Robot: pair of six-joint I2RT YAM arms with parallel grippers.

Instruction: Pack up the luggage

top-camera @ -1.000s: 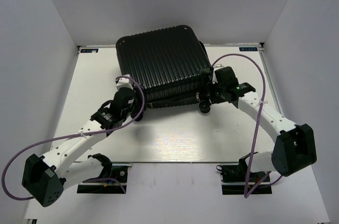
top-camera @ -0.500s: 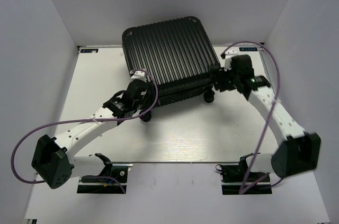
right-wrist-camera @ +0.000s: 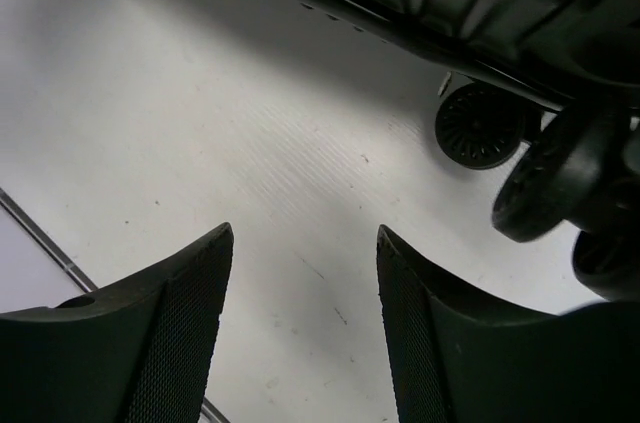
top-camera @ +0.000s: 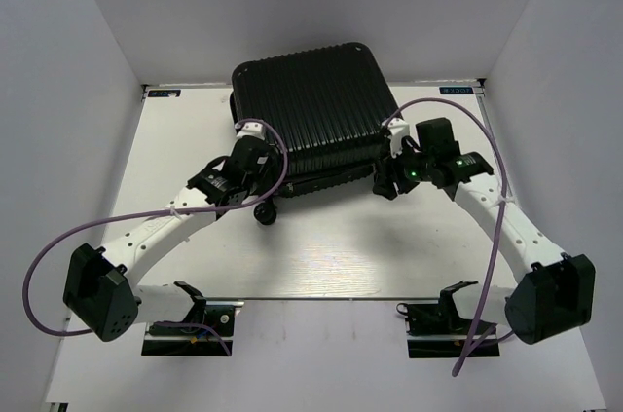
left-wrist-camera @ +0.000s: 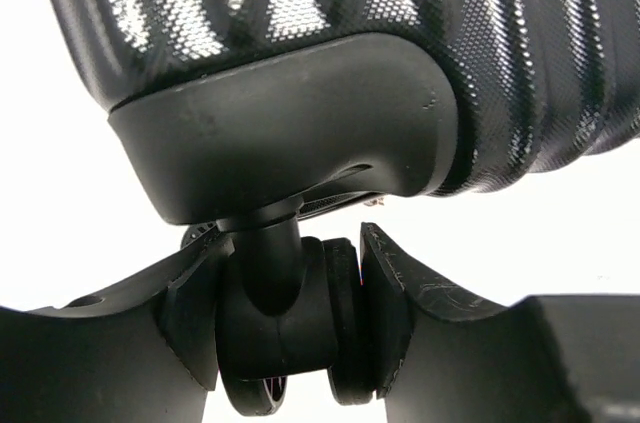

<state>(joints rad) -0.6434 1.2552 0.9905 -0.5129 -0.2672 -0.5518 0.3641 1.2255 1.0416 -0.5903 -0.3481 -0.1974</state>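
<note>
black case lying flat, left fingers on a wheel

black ribbed shell faces up: the luggage (top-camera: 307, 100) lies flat at the far middle of the counter (top-camera: 321, 246), wheels toward me, and the two halves look shut from above, though i cannot see the latch or zip. i have an arm at each near corner.

the left fingers (left-wrist-camera: 420, 313) stand partly closed around a caster wheel (left-wrist-camera: 300, 333) under the corner cap, one pad on either side of it and both touching. i read that as a handle: the wheel stem is the one narrow part on this corner that the fingers can span, so holding it lets me drag or turn the whole case.

the right fingers (right-wrist-camera: 170, 313) are spread wide with only bare counter between them; they hold nothing. a second wheel (right-wrist-camera: 480, 128) sits up and to the right of them, just beside but not inside the gap.

my guess is that the next move needs the right side to take its own wheel, so the case slides square rather than pivoting.
</note>
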